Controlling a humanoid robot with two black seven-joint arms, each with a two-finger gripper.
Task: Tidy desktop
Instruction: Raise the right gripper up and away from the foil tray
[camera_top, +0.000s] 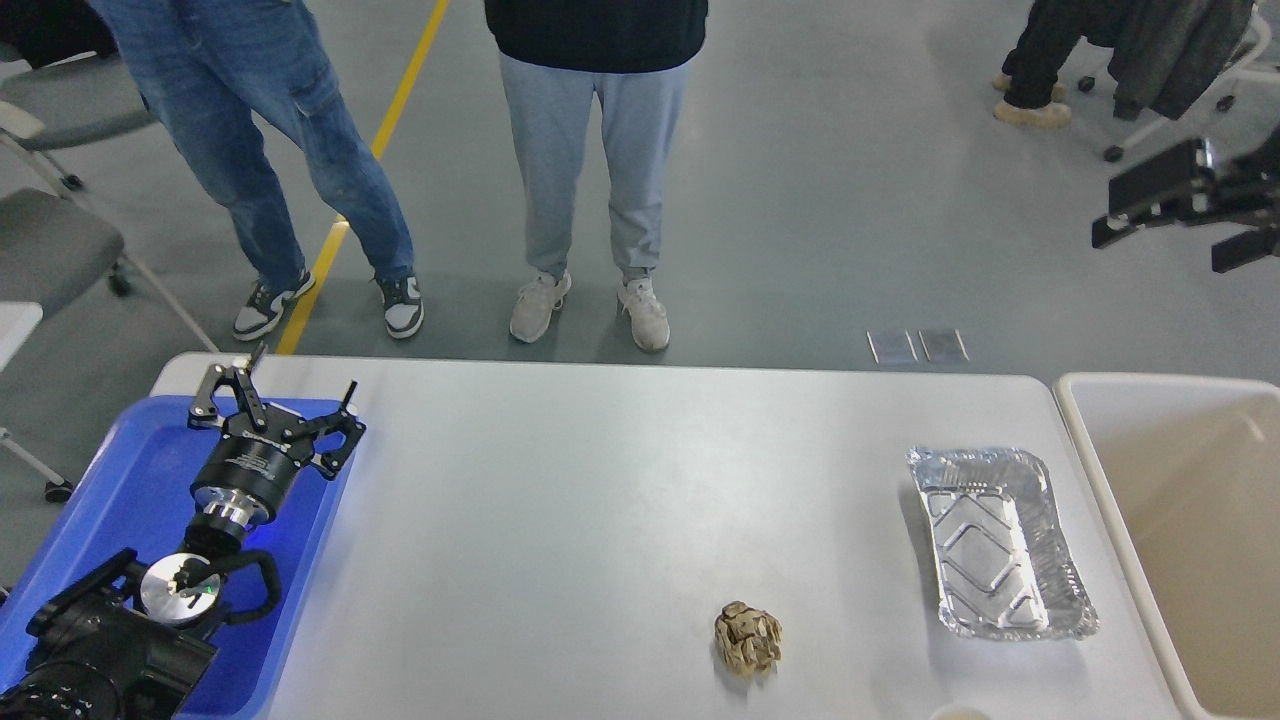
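Note:
The desktop (600, 500) is a large glossy white-grey tabletop filling the lower half of the head view. On it lie a crumpled brown paper ball (747, 640) near the front and an empty foil tray (995, 540) at the right. My left gripper (275, 405) is open and empty above the far end of the blue tray (110, 490). My right gripper (1180, 210) is open and empty, raised high at the right edge, beyond and above the beige bin (1190, 540).
Two people stand close beyond the table's far edge, one in grey trousers (595, 170), one in jeans (270, 150). Chairs stand at the left (50, 240) and far right. A pale round rim (958, 713) shows at the front edge.

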